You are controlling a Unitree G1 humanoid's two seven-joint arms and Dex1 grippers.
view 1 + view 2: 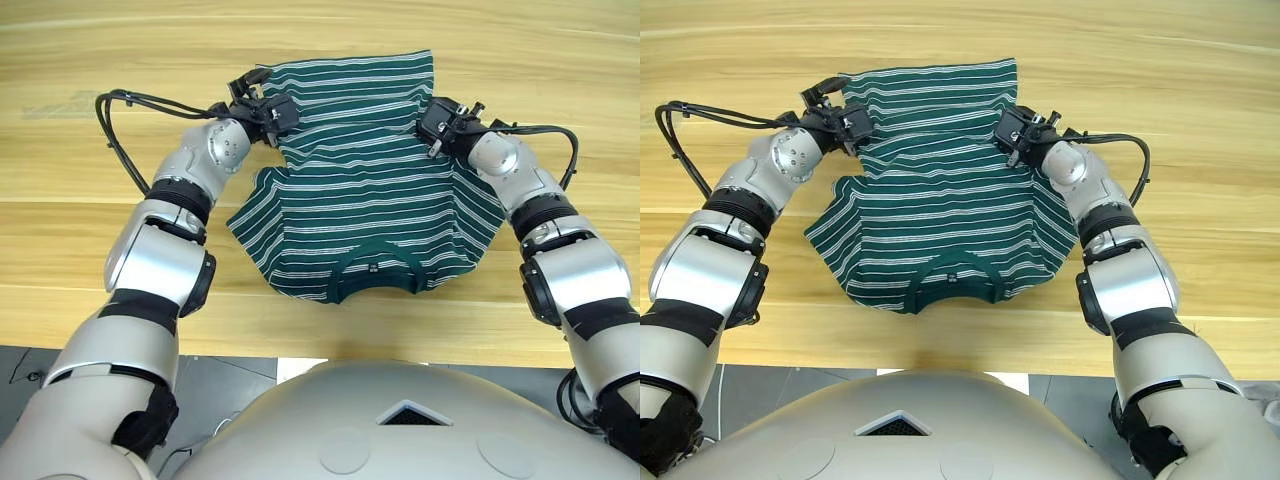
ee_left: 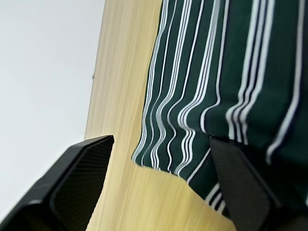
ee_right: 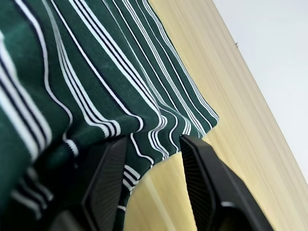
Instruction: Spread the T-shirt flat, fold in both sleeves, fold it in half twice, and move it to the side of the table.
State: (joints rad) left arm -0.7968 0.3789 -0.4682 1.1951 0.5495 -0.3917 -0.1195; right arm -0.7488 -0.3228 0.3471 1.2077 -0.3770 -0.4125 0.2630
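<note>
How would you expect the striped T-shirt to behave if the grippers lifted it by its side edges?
Probably floppy: the T-shirt already ripples at its edges on the table. It looks thin, so likely light. Lifted between the left gripper and right gripper, its middle would probably sag.

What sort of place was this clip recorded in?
Probably a lab or test room, though that is a guess: a plain light-wood table with a striped T-shirt laid on it, a dark grey floor, and a bare white surface beyond the table.
</note>
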